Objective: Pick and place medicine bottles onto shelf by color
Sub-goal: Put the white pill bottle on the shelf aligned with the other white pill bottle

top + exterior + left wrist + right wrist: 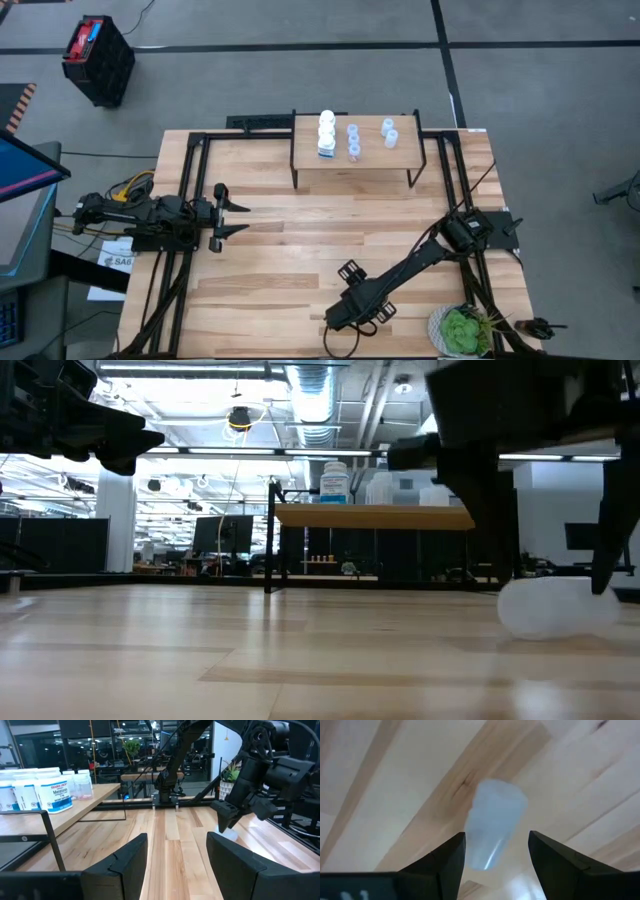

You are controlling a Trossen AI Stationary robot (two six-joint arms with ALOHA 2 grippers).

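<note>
High view: white and pale blue medicine bottles (352,139) are standing on the shelf (355,165) at 12 o'clock of the slatted worktop (300,230); the left gripper (238,217) is waiting released at 9 o'clock. Right wrist view: the right gripper (496,852) is hanging with fingers spread, released, over a translucent pale blue bottle (493,824) lying on the worktop. Low view: an office room is showing behind.
</note>
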